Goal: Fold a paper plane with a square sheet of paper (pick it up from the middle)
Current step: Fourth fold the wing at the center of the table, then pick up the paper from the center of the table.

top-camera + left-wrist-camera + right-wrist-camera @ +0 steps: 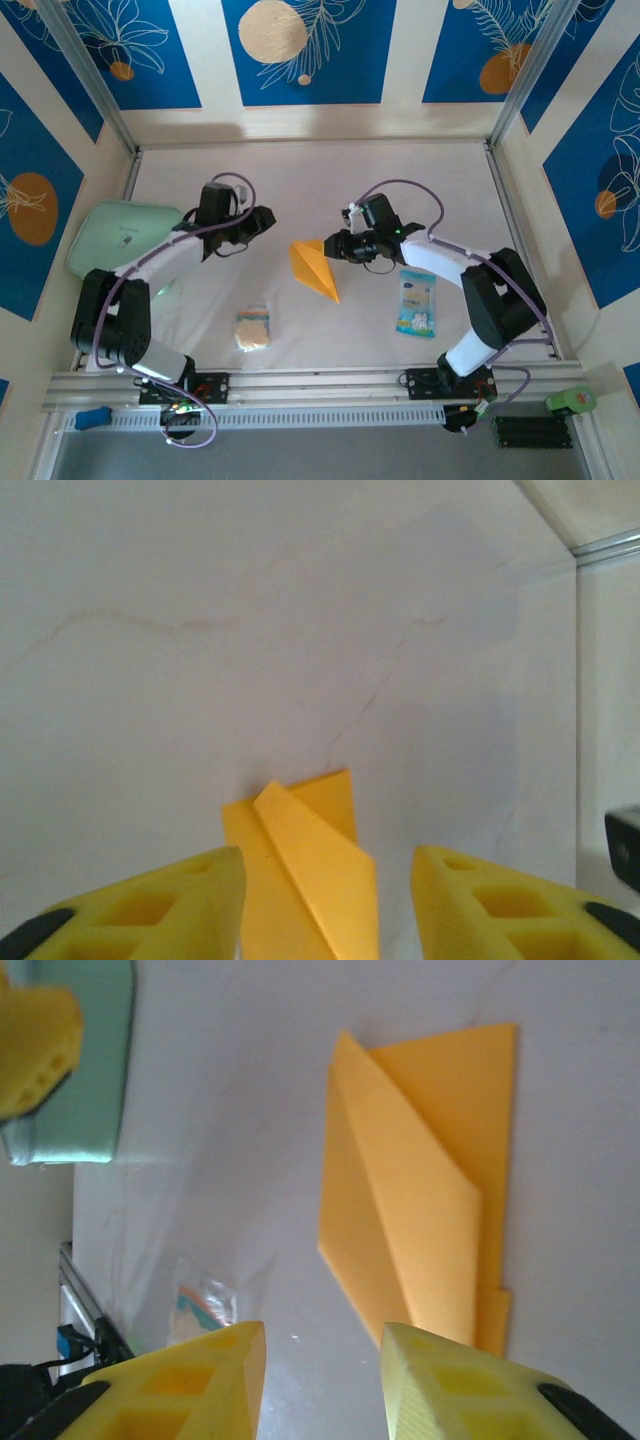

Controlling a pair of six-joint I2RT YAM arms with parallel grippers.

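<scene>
The orange-yellow sheet of paper (315, 265) lies flat on the white table, folded into a pointed wedge with overlapping flaps, its tip toward the near right. My left gripper (262, 222) hovers just left of its wide end. In the left wrist view that gripper (328, 900) is open, and the paper (305, 870) lies on the table beyond the gap, untouched. My right gripper (333, 246) sits at the paper's right edge. It is open (325, 1380), with the paper (420, 1200) just ahead of its right finger (470, 1390).
A pale green pouch (115, 235) lies at the left wall. A blue-white packet (417, 303) sits under the right arm. A beige spongy square (253, 328) lies near the front edge. Patterned walls enclose the table on three sides.
</scene>
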